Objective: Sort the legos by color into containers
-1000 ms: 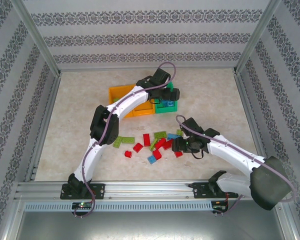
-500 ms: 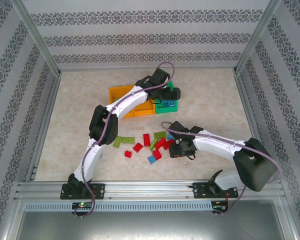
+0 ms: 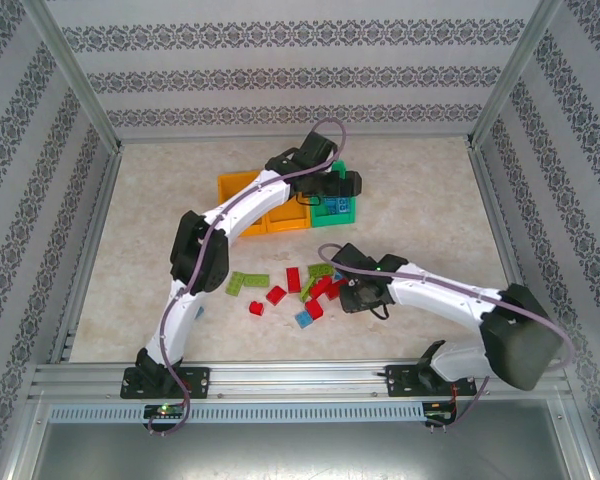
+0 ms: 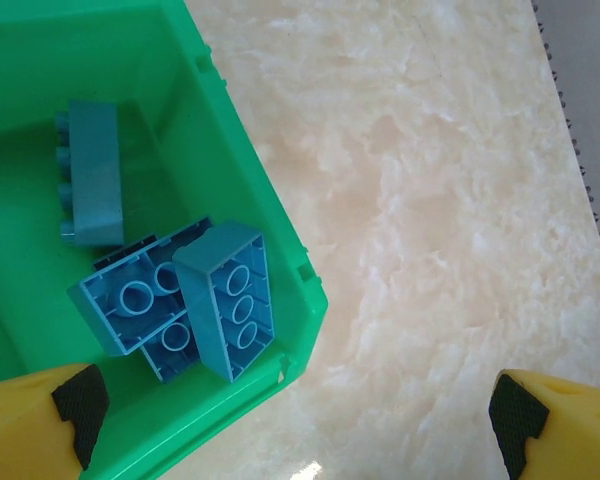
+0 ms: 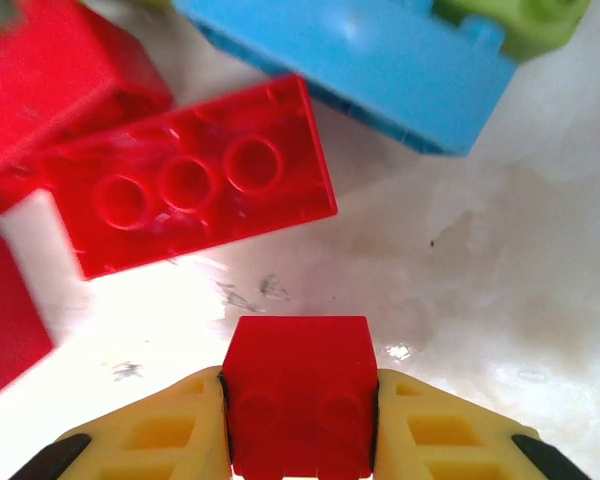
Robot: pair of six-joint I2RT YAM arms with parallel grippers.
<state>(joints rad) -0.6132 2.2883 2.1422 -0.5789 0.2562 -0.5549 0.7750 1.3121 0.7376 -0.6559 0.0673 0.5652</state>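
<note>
Bare tabletop (image 4: 450, 220) lies open beside the green bin (image 4: 280, 250). At centre, loose legos (image 3: 300, 285) hem the right gripper (image 5: 298, 405), clamped on a small red brick (image 5: 298, 365) (long red brick (image 5: 190, 190) and blue brick (image 5: 380, 60) directly ahead).

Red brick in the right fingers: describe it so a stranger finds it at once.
Find the loose lego pile on the table, then its right edge, where the right arm's yellow fingers reach in. The small red brick pinched between them is it; the other red bricks lie free.
</note>
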